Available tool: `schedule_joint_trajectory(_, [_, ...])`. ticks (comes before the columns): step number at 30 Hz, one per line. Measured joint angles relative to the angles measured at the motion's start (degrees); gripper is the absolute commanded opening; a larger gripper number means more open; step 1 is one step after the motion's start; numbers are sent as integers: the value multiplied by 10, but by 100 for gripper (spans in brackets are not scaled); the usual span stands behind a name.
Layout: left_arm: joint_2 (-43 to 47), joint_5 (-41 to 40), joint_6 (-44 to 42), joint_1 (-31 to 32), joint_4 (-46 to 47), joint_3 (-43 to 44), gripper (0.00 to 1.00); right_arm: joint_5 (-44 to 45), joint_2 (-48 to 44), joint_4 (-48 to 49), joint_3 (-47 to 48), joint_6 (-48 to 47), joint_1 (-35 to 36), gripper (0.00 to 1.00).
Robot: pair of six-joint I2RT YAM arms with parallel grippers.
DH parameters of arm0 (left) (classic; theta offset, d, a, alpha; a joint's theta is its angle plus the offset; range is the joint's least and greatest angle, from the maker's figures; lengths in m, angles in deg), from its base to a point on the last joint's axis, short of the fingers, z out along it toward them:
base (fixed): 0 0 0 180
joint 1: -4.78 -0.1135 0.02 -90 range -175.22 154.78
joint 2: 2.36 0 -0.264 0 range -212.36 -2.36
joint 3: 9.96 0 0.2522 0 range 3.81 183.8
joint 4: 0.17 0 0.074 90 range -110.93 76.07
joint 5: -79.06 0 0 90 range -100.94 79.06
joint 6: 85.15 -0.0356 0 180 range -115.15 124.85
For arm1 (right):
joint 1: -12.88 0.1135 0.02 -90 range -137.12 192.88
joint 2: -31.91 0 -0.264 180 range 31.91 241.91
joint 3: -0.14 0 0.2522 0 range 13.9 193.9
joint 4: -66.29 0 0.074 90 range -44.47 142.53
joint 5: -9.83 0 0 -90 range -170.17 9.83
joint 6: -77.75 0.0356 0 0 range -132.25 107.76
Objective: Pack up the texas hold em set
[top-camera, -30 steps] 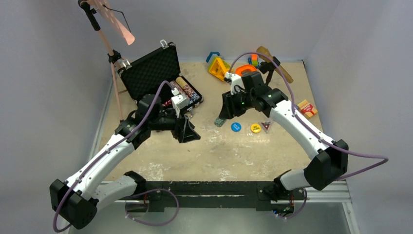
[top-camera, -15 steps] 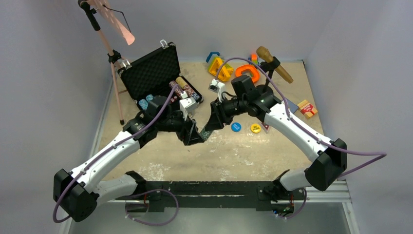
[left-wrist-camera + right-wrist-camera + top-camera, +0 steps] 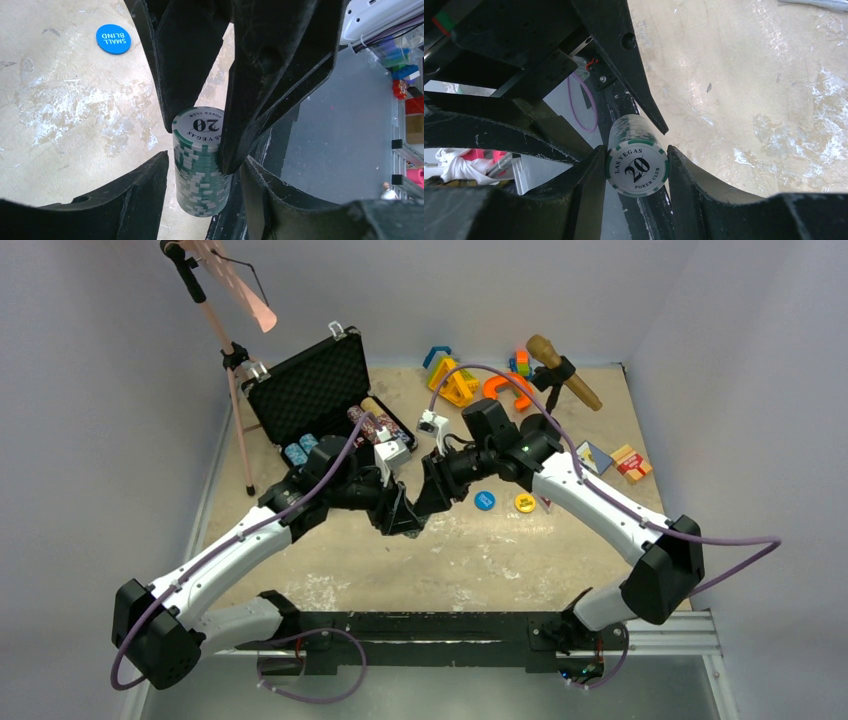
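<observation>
Overhead, chip stack [image 3: 638,167] hidden; left gripper [image 3: 205,159] contact unclear.

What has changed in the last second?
The right hand, gripping the green-and-white poker chip stack, swung left to mid-table. The left hand edged right to meet it and is closing around the stack. The open black briefcase, blue round disc and yellow round disc stayed put.

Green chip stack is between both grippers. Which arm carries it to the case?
Left. The open briefcase is nearer the left arm; the left gripper brackets the green chip stack held by the right gripper.
</observation>
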Motion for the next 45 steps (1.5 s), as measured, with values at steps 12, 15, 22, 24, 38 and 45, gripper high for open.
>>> schedule_joint_trajectory(12, [-11,0,2,1,2,0,47,-4,2,18,0,7,3,0])
schedule_joint_trajectory(15, [-12,4,1,1,-1,0,21,-7,2,22,0,10,2,0])
schedule_joint_trajectory(22, [-12,5,1,3,0,0,0,-7,2,21,0,14,2,26])
schedule_joint_trajectory(24, [-13,6,1,3,0,0,0,-5,2,21,0,16,2,56])
schedule_joint_trajectory(38, [-12,-73,31,-31,-10,-3,0,93,-128,83,-20,66,-76,80])
schedule_joint_trajectory(45, [-57,-204,162,-193,-9,-1,0,150,-187,111,-60,83,-103,79])
